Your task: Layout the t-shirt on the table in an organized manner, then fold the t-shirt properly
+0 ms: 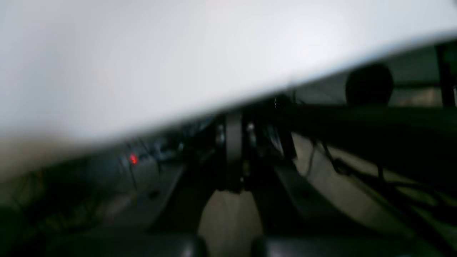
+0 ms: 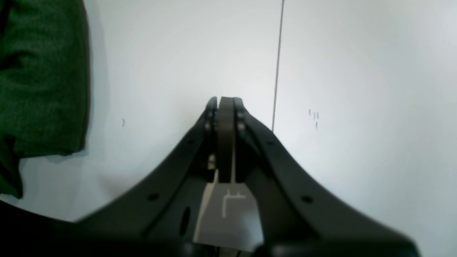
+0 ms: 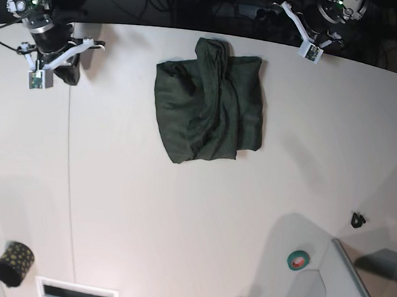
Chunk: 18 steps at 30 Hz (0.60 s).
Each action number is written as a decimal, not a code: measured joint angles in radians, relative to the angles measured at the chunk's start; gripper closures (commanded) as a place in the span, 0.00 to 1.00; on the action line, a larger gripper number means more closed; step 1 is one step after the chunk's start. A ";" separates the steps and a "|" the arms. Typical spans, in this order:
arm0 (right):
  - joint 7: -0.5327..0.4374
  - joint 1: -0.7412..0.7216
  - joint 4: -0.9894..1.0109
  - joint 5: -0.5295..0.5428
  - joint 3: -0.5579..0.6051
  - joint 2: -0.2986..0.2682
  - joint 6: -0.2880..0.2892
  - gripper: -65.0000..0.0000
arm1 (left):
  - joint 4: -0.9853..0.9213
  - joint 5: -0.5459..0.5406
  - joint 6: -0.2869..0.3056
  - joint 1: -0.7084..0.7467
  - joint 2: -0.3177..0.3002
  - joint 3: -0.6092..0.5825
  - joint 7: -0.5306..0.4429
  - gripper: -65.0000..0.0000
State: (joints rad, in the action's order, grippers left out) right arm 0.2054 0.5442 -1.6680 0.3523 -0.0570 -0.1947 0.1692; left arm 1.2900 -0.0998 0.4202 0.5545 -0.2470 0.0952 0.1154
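Right now, soft dark green t-shirt bunched in a rumpled, roughly square heap near the far middle of the smooth white table, thin seam line running down its surface. Right gripper clamped tight on nothing, hovering above bare tabletop beside the cloth's knitted edge. Left gripper blurred, fingers pressed together, empty, beyond the table's curved edge.

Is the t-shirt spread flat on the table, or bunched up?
Bunched up. The t-shirt lies as a rumpled, creased heap on the table, no sleeves laid out; neither gripper touches it.
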 measured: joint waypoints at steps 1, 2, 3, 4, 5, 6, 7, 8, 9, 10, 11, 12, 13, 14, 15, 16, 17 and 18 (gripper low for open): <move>0.000 0.000 0.000 0.000 0.000 0.000 0.000 1.00 | 0.023 -0.003 -0.001 0.018 0.001 0.000 -0.008 1.00; 0.000 -0.001 0.000 0.000 0.000 0.000 0.000 1.00 | 0.048 0.000 -0.002 0.037 0.001 0.000 -0.008 1.00; -0.002 -0.001 -0.001 0.000 0.000 -0.001 0.000 1.00 | 0.071 -0.001 -0.001 0.057 0.000 0.001 -0.006 1.00; -0.003 0.000 -0.001 0.000 0.000 0.000 -0.001 1.00 | 0.095 -0.001 -0.001 0.080 0.000 0.000 -0.007 1.00; 0.001 0.000 -0.001 0.000 0.000 0.000 -0.001 1.00 | 0.119 0.001 -0.001 0.098 0.000 0.000 0.000 1.00; 0.000 0.000 -0.001 0.000 0.000 0.000 0.000 1.00 | 0.148 0.003 -0.001 0.116 0.000 0.000 0.003 1.00; 0.000 0.000 -0.001 0.000 0.000 0.000 0.000 1.00 | 0.179 0.000 -0.002 0.131 -0.001 0.000 0.004 1.00; 0.000 0.000 -0.001 0.000 0.000 0.000 -0.001 1.00 | 0.219 0.002 -0.001 0.152 -0.003 0.000 0.000 1.00; 0.000 -0.002 -0.001 0.000 0.000 0.000 0.000 1.00 | 0.263 0.000 -0.001 0.177 -0.006 0.001 -0.001 1.00; 0.000 -0.003 -0.001 0.000 0.000 0.000 -0.001 1.00 | 0.313 0.000 -0.004 0.203 -0.009 0.002 -0.002 1.00; 0.000 -0.003 0.000 0.000 0.000 0.000 -0.003 1.00 | 0.373 0.002 -0.004 0.239 -0.017 0.002 0.000 1.00; 0.000 -0.006 0.000 0.000 0.000 0.000 -0.002 1.00 | 0.424 -0.002 0.002 0.267 -0.027 0.006 0.001 1.00; 0.000 -0.006 0.000 0.000 0.000 0.000 -0.002 1.00 | 0.477 0.001 0.014 0.292 -0.029 0.021 0.005 1.00; 0.000 -0.007 0.000 0.000 0.000 0.000 -0.003 1.00 | 0.523 -0.001 0.010 0.305 -0.023 0.043 0.008 1.00; 0.000 -0.008 0.000 0.000 0.000 0.000 -0.003 1.00 | 0.560 0.000 0.006 0.305 -0.020 0.067 0.008 1.00; 0.000 -0.008 0.000 0.000 0.002 0.000 -0.003 1.00 | 0.592 -0.002 0.003 0.296 -0.018 0.089 0.002 1.00; 0.000 -0.008 0.000 0.000 0.003 -0.001 -0.003 1.00 | 0.608 -0.003 -0.002 0.283 -0.014 0.105 -0.015 1.00; 0.000 -0.008 0.000 0.000 0.003 0.000 -0.003 1.00 | 0.608 -0.007 -0.002 0.270 -0.009 0.115 -0.018 1.00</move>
State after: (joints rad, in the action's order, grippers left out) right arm 0.2050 0.5358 -1.6684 0.3523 -0.0544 -0.1951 0.1661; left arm 1.8980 -0.1070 0.4183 0.8242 -0.2558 0.2104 0.0975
